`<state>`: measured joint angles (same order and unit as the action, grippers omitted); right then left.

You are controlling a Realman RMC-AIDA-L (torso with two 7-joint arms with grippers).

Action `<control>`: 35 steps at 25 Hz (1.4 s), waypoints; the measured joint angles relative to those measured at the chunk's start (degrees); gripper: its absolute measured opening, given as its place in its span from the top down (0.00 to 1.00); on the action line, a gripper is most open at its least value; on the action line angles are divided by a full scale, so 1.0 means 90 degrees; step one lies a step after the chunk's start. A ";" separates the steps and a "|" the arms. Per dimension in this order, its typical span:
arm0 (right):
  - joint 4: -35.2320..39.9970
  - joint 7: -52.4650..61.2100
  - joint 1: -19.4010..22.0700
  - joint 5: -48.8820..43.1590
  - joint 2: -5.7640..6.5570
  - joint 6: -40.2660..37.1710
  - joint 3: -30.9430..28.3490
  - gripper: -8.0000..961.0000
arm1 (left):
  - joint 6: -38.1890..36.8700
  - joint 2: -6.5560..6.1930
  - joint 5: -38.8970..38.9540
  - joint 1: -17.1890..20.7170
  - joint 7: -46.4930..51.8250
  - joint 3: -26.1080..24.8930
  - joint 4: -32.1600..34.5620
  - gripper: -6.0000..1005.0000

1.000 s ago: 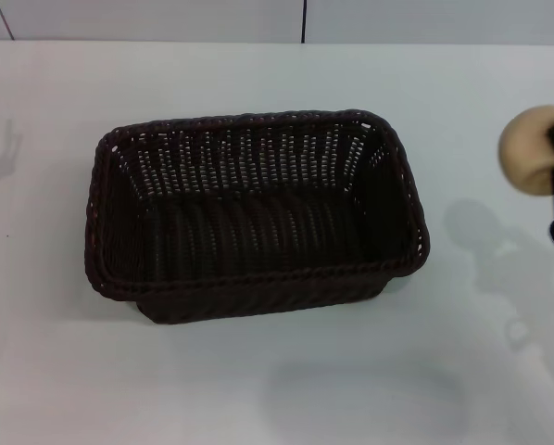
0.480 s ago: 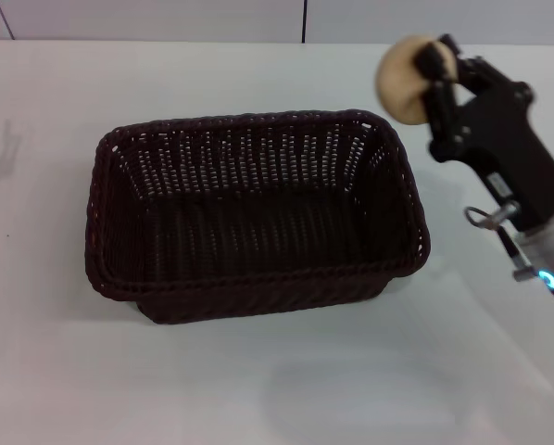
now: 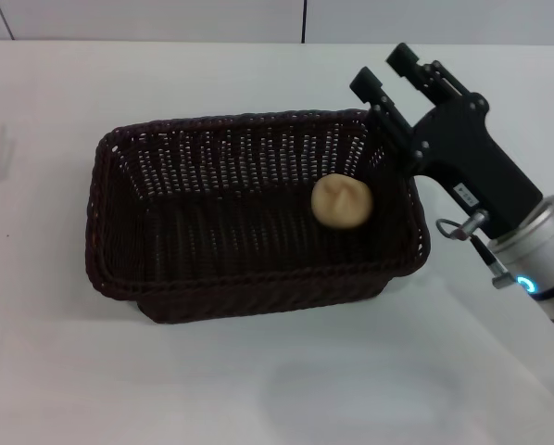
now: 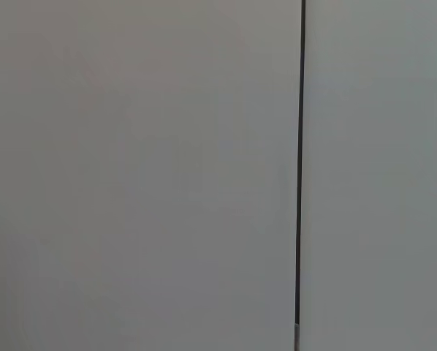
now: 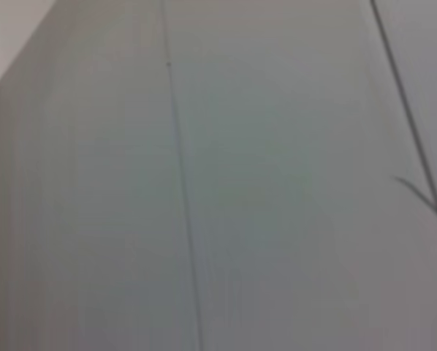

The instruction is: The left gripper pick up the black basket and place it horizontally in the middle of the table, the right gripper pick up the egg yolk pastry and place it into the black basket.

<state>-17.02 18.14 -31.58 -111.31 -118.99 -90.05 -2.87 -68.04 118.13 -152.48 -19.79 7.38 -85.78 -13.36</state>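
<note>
The small round pale tan egg yolk pastry (image 3: pixel 342 201) lies inside the dark woven wicker black basket (image 3: pixel 119 232), toward its right end; the basket sits on the white bench (image 3: pixel 258 389); the black right claw (image 3: pixel 385 71) hangs spread and empty above the basket's right rim.

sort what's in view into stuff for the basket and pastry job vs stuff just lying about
Part of the job:
- basket, sitting on the table
- pastry, inside the basket near its right end
- right pincer, open and empty above the basket's far right corner

Just lying about:
- nothing else on the table; only the wall behind it
- left pincer is out of view
</note>
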 joint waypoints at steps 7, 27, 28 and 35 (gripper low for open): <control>0.0259 -0.0048 0.1111 0.0186 0.0002 -0.0482 -0.1220 0.42 | -0.0026 -0.0001 0.0003 0.0150 0.0000 -0.0047 0.0000 0.18; 0.0472 -0.0226 0.2709 0.0223 -0.0061 -0.0656 -0.3617 0.14 | 0.0006 0.0047 0.0027 0.0320 -0.0267 -0.0010 0.0075 0.18; 0.0472 -0.0226 0.2709 0.0223 -0.0061 -0.0656 -0.3617 0.14 | 0.0006 0.0047 0.0027 0.0320 -0.0267 -0.0010 0.0075 0.18; 0.0536 -0.0228 0.2758 0.0223 -0.0066 -0.0629 -0.3620 0.14 | 0.0005 0.0063 0.0043 0.0400 -0.0214 -0.0009 0.0136 0.18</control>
<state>-12.19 16.08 -6.75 -109.30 -119.58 -95.70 -35.45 -68.00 118.69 -152.10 -16.19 5.46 -85.87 -12.13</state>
